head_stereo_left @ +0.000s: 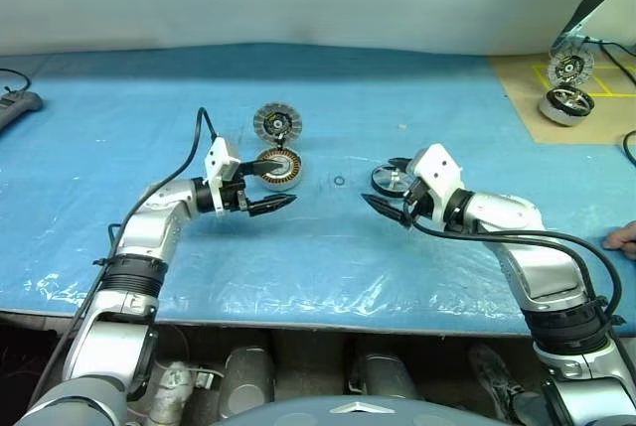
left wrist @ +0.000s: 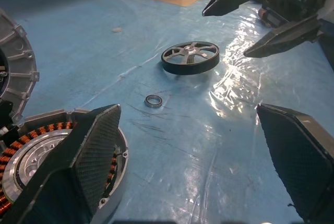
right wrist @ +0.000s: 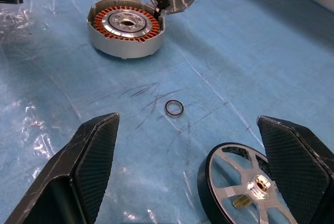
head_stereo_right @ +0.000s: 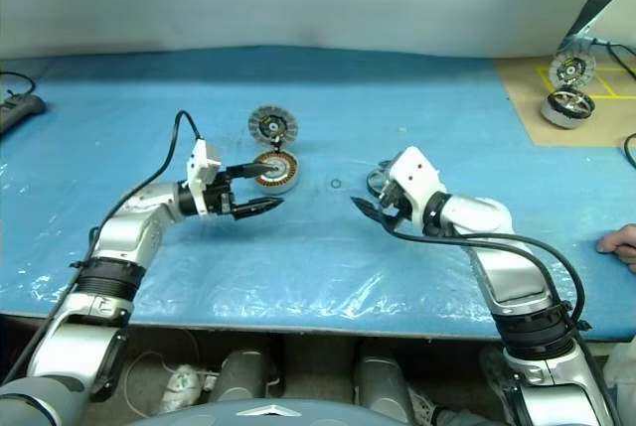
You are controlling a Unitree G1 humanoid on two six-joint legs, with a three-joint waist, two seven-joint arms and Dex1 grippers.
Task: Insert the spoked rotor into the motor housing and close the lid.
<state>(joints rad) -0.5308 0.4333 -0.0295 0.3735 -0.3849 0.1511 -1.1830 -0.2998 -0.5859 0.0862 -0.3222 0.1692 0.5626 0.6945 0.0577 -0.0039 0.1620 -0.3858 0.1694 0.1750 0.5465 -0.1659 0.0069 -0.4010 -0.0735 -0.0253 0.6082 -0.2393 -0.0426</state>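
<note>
The spoked rotor (right wrist: 245, 187) lies flat on the blue-covered worktop (head_stereo_left: 119, 148), silver spokes up, nothing holding it. Taking the rotor as the landmark: a small metal ring (right wrist: 174, 108) lies loose on the blue sheet between the rotor and the motor housing (right wrist: 125, 30), nearer the rotor than the housing. The housing stands upright well apart from the rotor, on the robot's left of it, with its copper windings showing. The lid (head_stereo_left: 277, 123) sits just beyond the housing, tilted up on edge against the housing's far rim, its ribbed face toward the robot.

The right gripper (head_stereo_left: 386, 188) hovers directly over the near side of the rotor with its jaws spread wide and empty, the rotor off toward the right-hand finger as the right wrist view shows. The left gripper (head_stereo_left: 275, 184) is on the far side of the ring from the rotor, beside the housing, its jaws likewise spread and holding nothing, pointing toward the rotor.

Well beyond the rotor on the robot's right, another motor assembly (head_stereo_left: 567, 105) rests on a brown board (head_stereo_left: 517, 88).
</note>
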